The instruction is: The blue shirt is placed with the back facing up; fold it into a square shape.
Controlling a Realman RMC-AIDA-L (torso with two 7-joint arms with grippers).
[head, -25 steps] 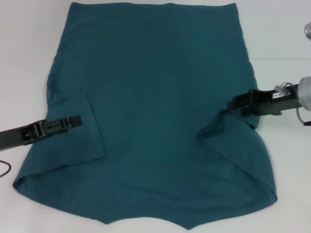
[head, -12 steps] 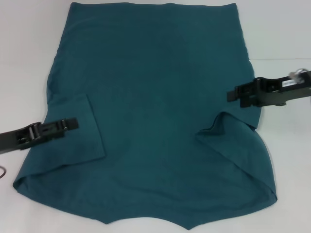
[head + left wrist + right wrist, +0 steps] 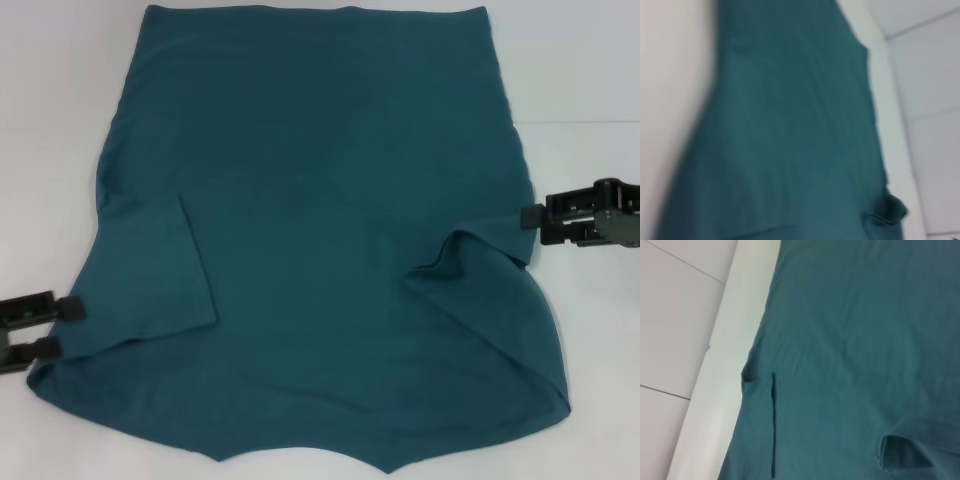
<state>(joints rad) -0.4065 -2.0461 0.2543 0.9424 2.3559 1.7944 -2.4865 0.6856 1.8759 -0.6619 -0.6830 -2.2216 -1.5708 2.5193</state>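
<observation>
Blue shirt [image 3: 320, 230] lies flat on the white table [image 3: 580, 60], plain side up, covering most of the surface ahead of me. Hem edge is at the far side, collar end nearest me at the bottom of the head view.

Both sleeves are folded in onto the body. Left sleeve [image 3: 160, 270] is a flat panel with a straight vertical edge. Right sleeve [image 3: 480, 290] is a looser fold; its edge lifts a bit where it meets the body, leaving a small shadowed pocket.

My left gripper [image 3: 62, 328] is at the shirt's left edge, low down, near the bottom corner. Fingers are apart, one above the other in the head view, tips right at the fabric edge. Nothing held between them. Can't tell if the tips touch the cloth.

My right gripper [image 3: 532, 222] is just beside the shirt's right edge, level with the top of the folded right sleeve. Fingers apart, nothing between them.

Left wrist view: only the shirt [image 3: 790, 130] running along the table, blurred. Right wrist view: shirt [image 3: 865, 340] with both sleeve folds visible, table edge alongside.
</observation>
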